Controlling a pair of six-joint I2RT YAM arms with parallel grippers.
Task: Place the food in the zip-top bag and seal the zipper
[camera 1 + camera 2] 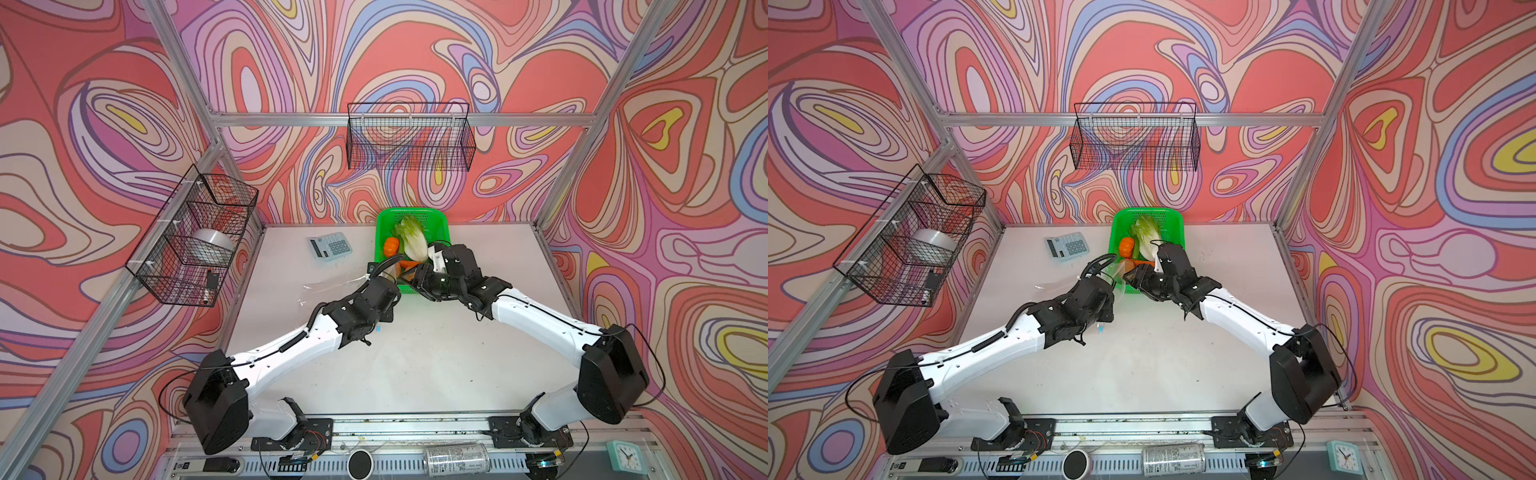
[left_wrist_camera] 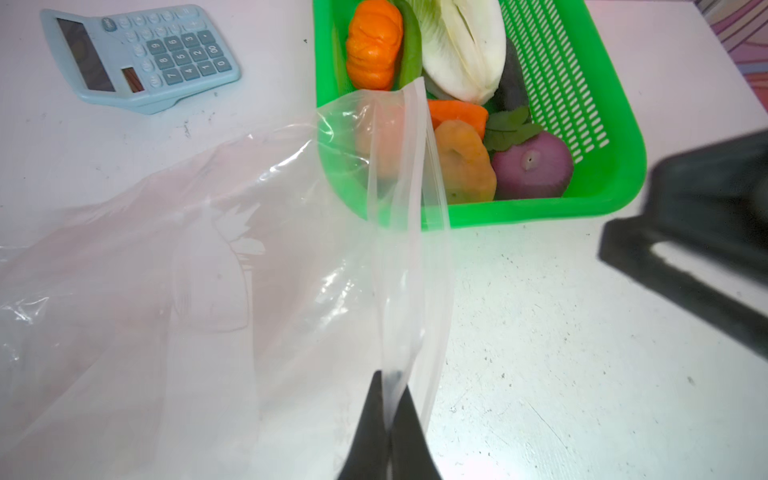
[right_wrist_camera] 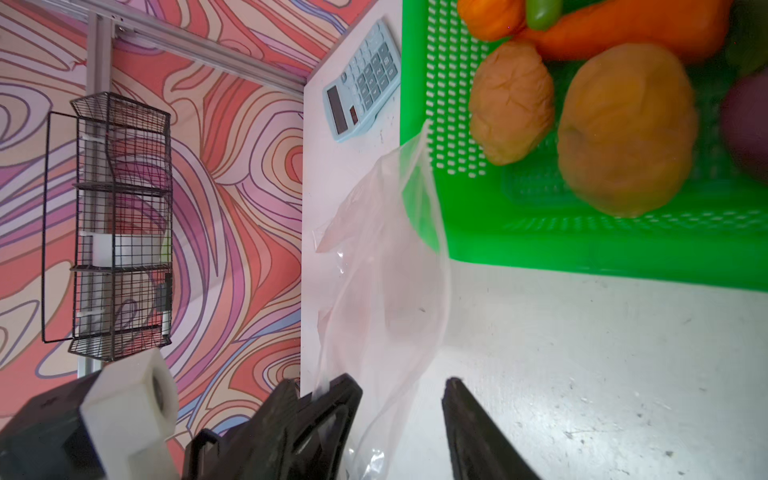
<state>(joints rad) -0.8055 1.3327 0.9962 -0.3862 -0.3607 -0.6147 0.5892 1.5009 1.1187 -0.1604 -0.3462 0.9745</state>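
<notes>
The food lies in a green basket: napa cabbage, pumpkin, carrot, two potatoes, purple onion and a dark vegetable. The clear zip-top bag lies left of the basket, with a corner of its white zipper strip lifted over the basket's rim. My left gripper is shut on that strip, holding the edge up. Close beside it my right gripper is open, with bag film hanging loose between its fingers.
A light-blue calculator lies at the back of the table, left of the basket. Black wire baskets hang on the back wall and the left wall. A can and a small clock sit on the front rail.
</notes>
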